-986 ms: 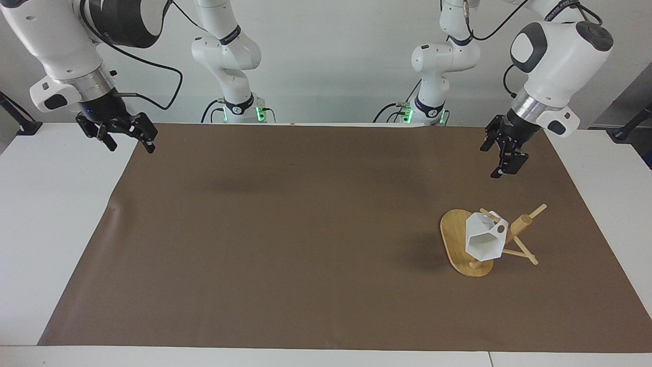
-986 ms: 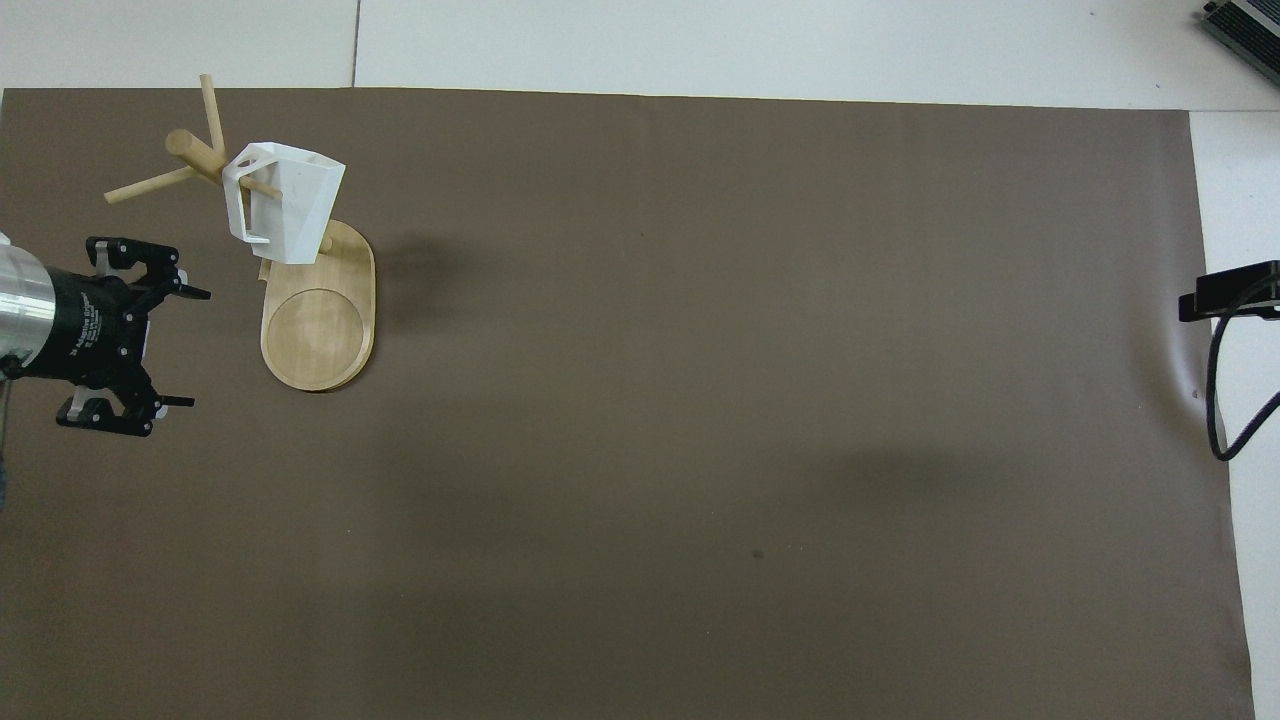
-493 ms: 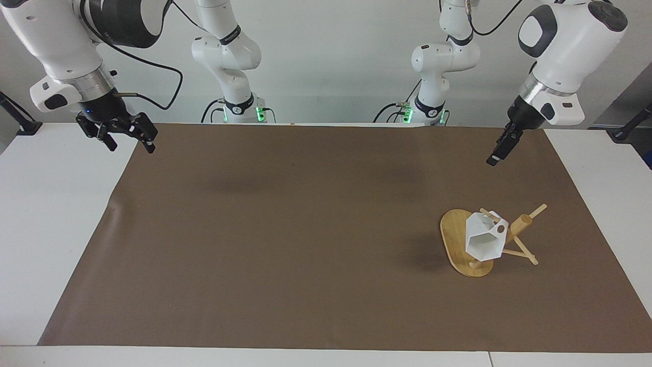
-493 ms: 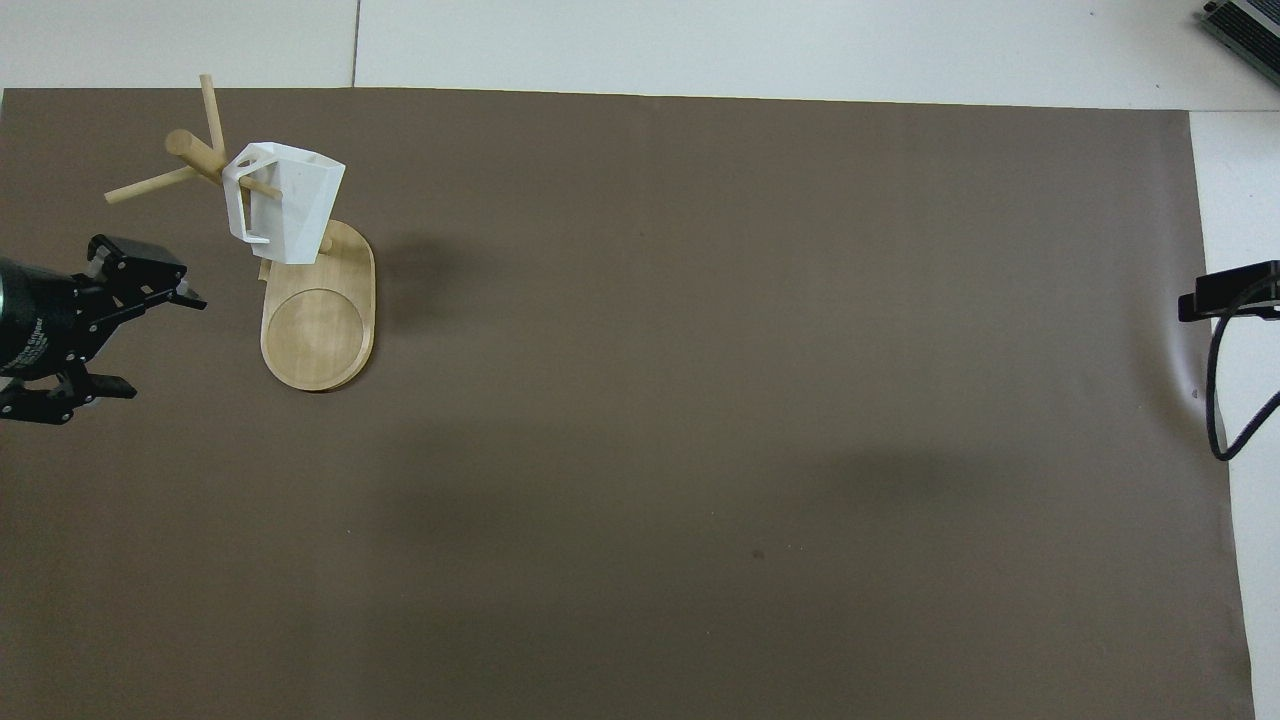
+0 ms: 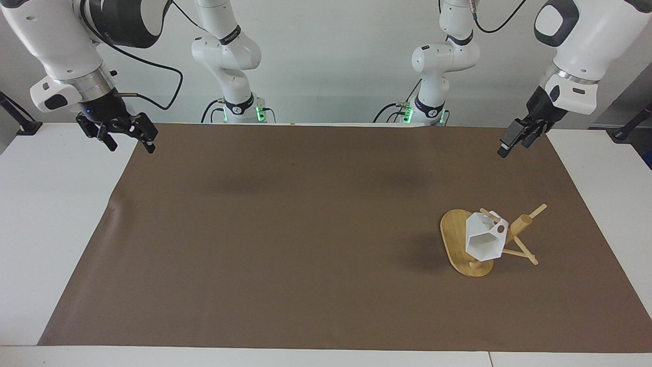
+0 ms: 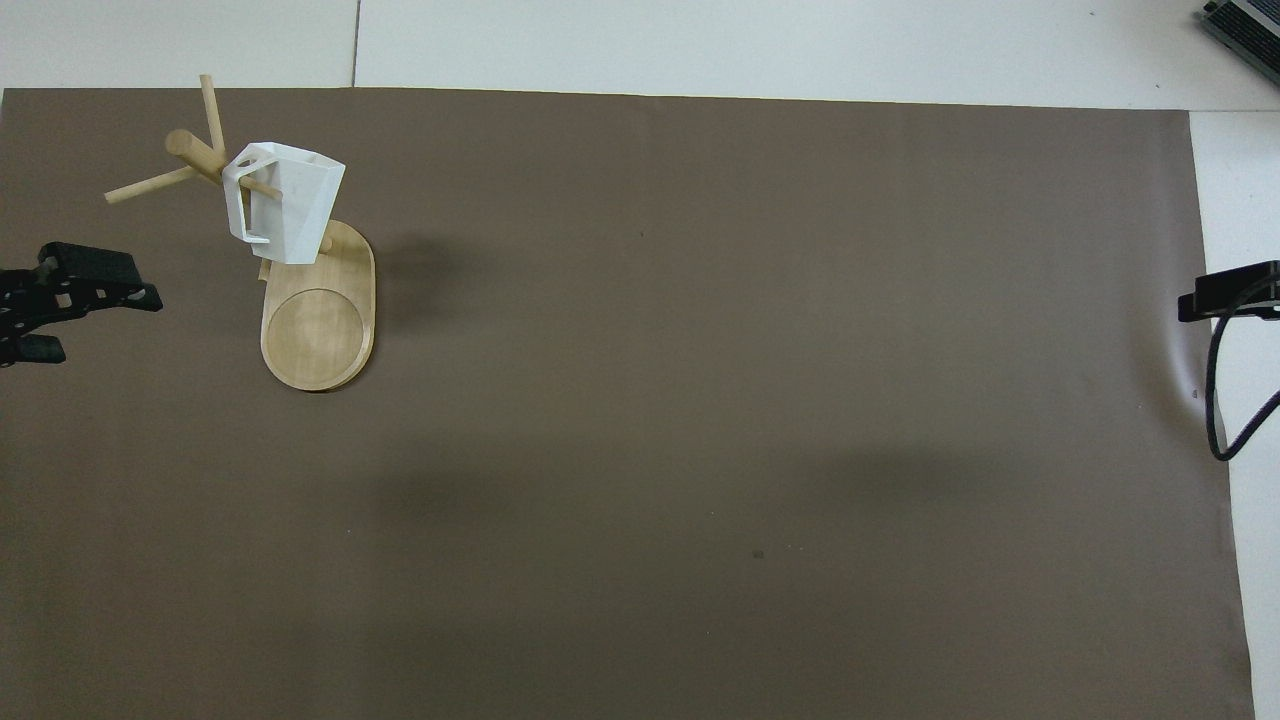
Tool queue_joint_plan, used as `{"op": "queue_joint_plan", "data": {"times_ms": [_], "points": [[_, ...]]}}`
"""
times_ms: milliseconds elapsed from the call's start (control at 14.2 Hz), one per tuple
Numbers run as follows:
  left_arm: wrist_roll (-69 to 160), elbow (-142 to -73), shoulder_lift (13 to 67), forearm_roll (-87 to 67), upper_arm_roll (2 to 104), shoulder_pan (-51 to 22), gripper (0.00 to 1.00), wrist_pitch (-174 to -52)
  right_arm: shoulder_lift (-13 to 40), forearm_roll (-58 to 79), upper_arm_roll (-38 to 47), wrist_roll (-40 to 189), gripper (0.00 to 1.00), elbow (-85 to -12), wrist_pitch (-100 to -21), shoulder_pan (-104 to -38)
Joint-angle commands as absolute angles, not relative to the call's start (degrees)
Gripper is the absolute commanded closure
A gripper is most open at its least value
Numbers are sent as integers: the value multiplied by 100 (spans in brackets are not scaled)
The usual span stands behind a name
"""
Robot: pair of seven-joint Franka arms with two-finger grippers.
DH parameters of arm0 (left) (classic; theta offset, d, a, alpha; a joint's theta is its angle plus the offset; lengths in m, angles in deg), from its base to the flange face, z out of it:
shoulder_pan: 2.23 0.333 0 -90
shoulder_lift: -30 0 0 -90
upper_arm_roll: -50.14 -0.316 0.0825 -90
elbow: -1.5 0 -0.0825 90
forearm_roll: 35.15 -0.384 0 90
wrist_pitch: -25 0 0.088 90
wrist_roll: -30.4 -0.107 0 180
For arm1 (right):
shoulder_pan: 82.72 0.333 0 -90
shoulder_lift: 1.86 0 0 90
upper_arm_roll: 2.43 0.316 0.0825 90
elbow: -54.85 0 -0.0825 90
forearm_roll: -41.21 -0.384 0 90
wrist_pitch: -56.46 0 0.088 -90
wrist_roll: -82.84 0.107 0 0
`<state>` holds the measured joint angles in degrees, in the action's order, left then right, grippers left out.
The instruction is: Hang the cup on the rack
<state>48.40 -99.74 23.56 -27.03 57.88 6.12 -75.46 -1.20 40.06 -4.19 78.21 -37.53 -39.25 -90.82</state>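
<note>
The white faceted cup (image 5: 484, 240) hangs by its handle on a peg of the bamboo rack (image 5: 454, 239), which stands toward the left arm's end of the table. In the overhead view the cup (image 6: 292, 205) hangs beside the rack's post, over the oval base (image 6: 318, 335). My left gripper (image 5: 515, 140) is open and empty, up in the air over the mat's corner, apart from the rack; it also shows at the edge of the overhead view (image 6: 105, 322). My right gripper (image 5: 131, 145) is open and empty and waits over the mat's edge at the right arm's end.
A brown mat (image 5: 285, 229) covers most of the white table (image 5: 46, 214). A black cable (image 6: 1215, 400) hangs by the right gripper's tip (image 6: 1225, 297) in the overhead view.
My left gripper has risen and drawn back from the rack toward its own end of the table, turning as it went. The cup, the rack and the right arm have not moved.
</note>
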Motion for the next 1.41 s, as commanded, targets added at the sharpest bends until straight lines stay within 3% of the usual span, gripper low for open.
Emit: {"op": "queue_joint_plan", "data": {"times_ms": [0,352,634,775,1057,1339], "points": [[4167,-9642,2455,-2847,5849,691,0,-7186,-186,3998,-401,7897,0,-3858,-3978,-9089],[3059,-9020,2647,-3339,5858,533,0,-6564,-194,3998,-392,7897,0,-3858,-3969,-9080],[2838,-8184,3087,-3533,5332,-344,0,-5851,-194,3998,-392,7897,0,-3858,-3960,-9080],[2838,-7876,3219,-3533,5296,-417,0,-5692,-194,3998,-392,7897,0,-3858,-3960,-9080],[2829,-7839,3237,-3524,5348,-338,0,-5594,-194,3998,-392,7897,0,-3858,-3960,-9080],[2829,-8252,2930,-3524,5331,-346,0,-5638,-194,3998,-392,7897,0,-3858,-3960,-9080]]}}
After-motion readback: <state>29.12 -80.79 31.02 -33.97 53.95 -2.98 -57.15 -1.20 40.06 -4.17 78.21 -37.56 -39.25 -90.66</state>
